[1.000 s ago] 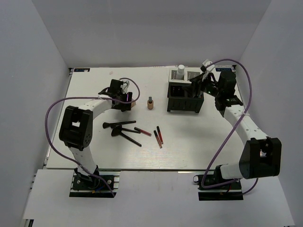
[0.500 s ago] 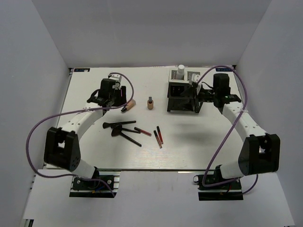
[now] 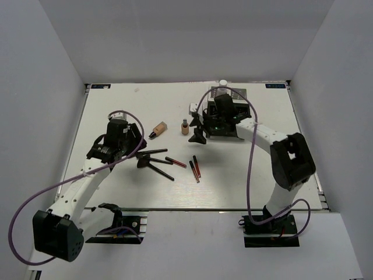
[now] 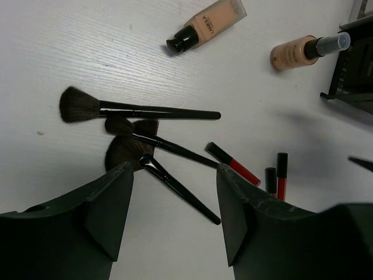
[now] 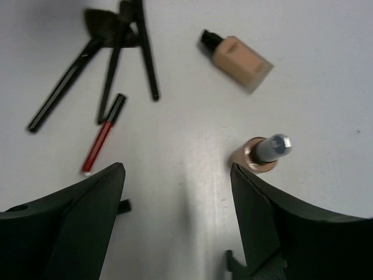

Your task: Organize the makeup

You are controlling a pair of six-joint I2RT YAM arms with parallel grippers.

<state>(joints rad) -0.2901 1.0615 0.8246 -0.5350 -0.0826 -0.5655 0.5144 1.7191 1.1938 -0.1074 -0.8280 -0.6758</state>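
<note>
Progress: early, most of it is left to do.

- Done, as far as can be judged: only the white bottle [image 3: 223, 83] is seen at the far side of the black box [image 4: 352, 87]. It looks stowed in a rear compartment, but its lower part is hidden by the right arm, so this is not confirmed.
- Not yet stowed, all loose on the bench [image 3: 262, 169]:
  - One tan bottle [image 4: 207, 26] is lying on its side.
  - A second tan bottle [image 5: 262, 154] is standing upright, just beside the box.
  - Three black brushes [image 4: 152, 142] are piled together, handles fanning apart.
  - One red-black pencil [image 4: 233, 165] is next to the brushes.
  - Two more pencils [image 4: 281, 176] are laid side by side, nearer the box.
- Left pincer [image 4: 175, 172]: jaws spread, nothing held, positioned over the brush pile.
- Right pincer [image 5: 178, 168]: jaws spread, nothing held, hung above the bench near the upright tan bottle.

No grasp is made by either arm at this moment. Eight items are judged outstanding. Box compartments cannot be inspected from these views.
</note>
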